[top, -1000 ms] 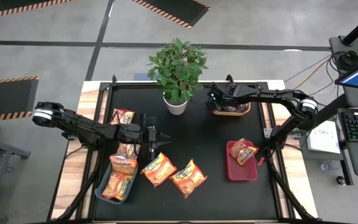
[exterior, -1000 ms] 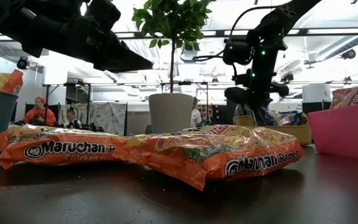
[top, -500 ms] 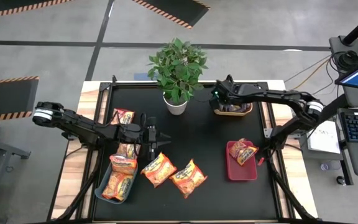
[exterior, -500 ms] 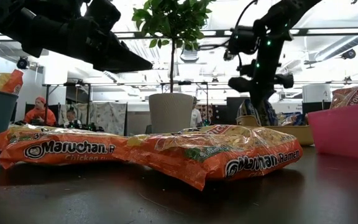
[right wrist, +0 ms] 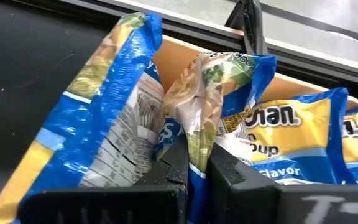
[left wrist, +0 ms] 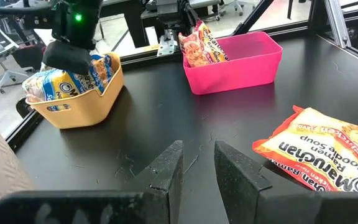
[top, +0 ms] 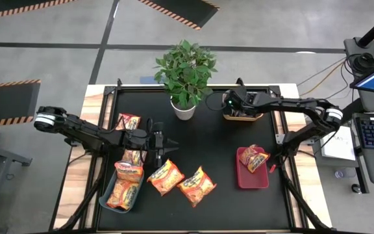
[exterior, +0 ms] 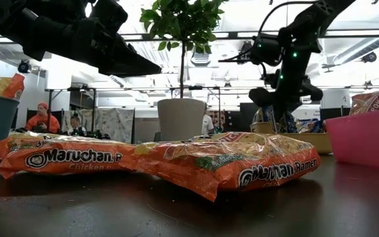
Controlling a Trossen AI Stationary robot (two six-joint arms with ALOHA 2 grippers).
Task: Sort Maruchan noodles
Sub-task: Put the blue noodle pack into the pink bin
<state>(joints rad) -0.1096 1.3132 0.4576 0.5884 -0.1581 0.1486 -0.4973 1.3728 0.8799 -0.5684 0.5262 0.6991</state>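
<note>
My right gripper (top: 231,104) hangs over the orange bin (top: 257,117) at the table's far right, shut on a blue-and-yellow Maruchan packet (right wrist: 199,118); more such packets (right wrist: 291,134) lie in that bin. My left gripper (top: 166,140) hovers open above the table's left half with nothing between its fingers (left wrist: 166,171). Two orange packets (top: 166,177) (top: 197,186) lie flat on the table below it. Several orange packets fill the grey-blue bin (top: 107,197). An orange packet (top: 255,158) leans in the red bin (top: 247,181). My right gripper pinches a crumpled part of the blue-and-yellow packet's wrapper (right wrist: 197,146) between its two fingers, slanting down from above the bin. The packet stands on end, its lower part among the other packets in the orange bin (left wrist: 98,71).
A potted plant (top: 186,78) stands at the far middle, just left of the orange bin. Another packet (top: 128,121) lies at the table's left, beyond the left arm. Bare black tabletop shows between the loose packets and the red bin.
My right gripper has drawn back a little toward the table's right edge above the orange bin and has rolled its wrist, staying shut on the blue-and-yellow packet.
</note>
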